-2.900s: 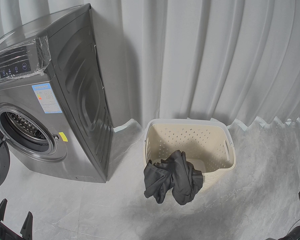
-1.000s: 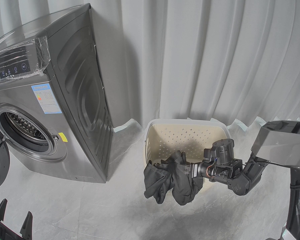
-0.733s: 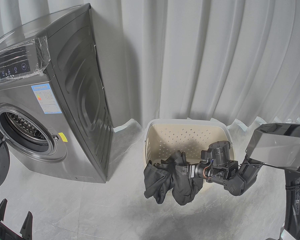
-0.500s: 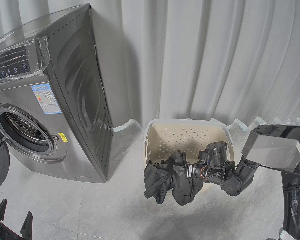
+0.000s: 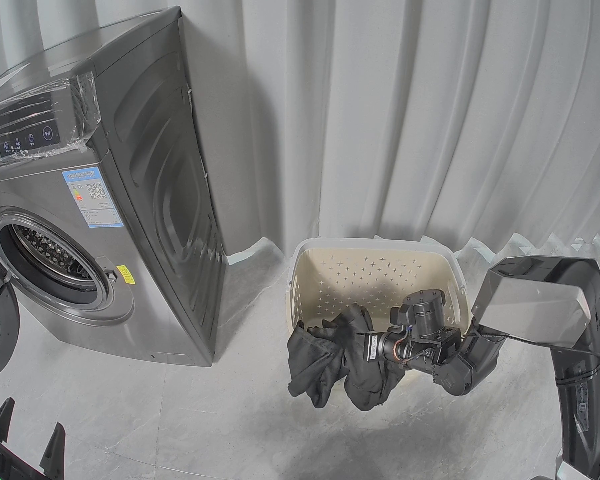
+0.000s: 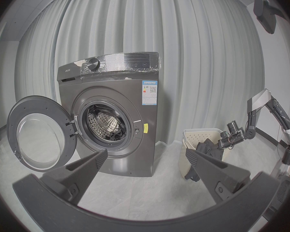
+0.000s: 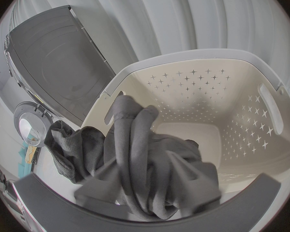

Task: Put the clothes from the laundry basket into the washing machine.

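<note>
Grey floor, white curtain. Dark garment point(image 5: 343, 358) draped over laundry basket point(image 5: 380, 243) rim, 5 o'clock. Likely light, limp; pinch bunched fold. Right end effector point(image 7: 141, 165) partly open astride it, gripping nothing.

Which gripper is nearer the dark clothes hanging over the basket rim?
Right. The right gripper is at the dark clothes on the laundry basket; the left gripper sits low before the washing machine, far off.

The right arm point(image 5: 540, 301) folds low across the lower right, its right gripper point(image 5: 367, 347) pointing left with fingers apart. The left gripper point(image 5: 27, 438) sits spread wide in the bottom-left corner.
</note>
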Controlling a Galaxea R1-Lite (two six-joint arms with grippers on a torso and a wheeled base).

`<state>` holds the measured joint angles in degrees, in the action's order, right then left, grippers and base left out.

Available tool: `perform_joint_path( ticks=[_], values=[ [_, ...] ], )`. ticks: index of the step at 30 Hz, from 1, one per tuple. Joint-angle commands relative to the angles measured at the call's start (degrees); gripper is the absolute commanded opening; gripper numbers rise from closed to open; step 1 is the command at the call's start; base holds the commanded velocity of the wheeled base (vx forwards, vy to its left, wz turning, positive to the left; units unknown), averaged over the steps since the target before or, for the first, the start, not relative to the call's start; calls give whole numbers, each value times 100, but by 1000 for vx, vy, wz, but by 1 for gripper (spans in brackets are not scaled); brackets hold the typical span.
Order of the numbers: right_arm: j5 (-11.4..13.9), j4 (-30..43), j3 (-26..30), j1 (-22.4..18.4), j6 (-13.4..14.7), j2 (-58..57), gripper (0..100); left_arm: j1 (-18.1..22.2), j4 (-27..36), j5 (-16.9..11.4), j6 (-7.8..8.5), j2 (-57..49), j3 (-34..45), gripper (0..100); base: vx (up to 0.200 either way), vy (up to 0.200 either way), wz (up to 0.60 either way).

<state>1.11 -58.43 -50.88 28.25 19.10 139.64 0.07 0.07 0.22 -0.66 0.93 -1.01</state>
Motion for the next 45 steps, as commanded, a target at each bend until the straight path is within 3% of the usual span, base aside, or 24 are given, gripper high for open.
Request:
perform_joint_path(
  ticks=[1,9,16,24,29,33,36,38,45],
  values=[
    [3,-2,26,6,23,-60,0,1,-7,4,-4,-93,101,100,0,0,0],
    [3,-116,448,6,296,-1352,0,1,1,4,-4,-93,101,100,0,0,0],
    [3,-98,1256,41,331,-3330,0,1,1,-4,22,-93,101,100,0,0,0],
    [-93,-37,1749,612,340,-5052,0,1,1,-4,48,-93,101,100,0,0,0],
    [-392,-11,1801,858,217,-5694,0,1,1,-13,48,-93,92,100,0,0,0],
    [-533,-28,1819,805,-38,-5861,0,1,1,-22,75,-93,101,100,0,0,0],
    [-928,-98,1722,744,-425,-5878,0,1,1,-31,66,-93,92,100,0,0,0],
    [-1034,-90,1740,761,-522,-5896,0,1,-7,-31,75,-93,101,100,0,0,0],
    [-990,7,1740,902,-566,-6283,0,1,1,-13,-4,-93,101,100,-143,0,0]
  ],
)
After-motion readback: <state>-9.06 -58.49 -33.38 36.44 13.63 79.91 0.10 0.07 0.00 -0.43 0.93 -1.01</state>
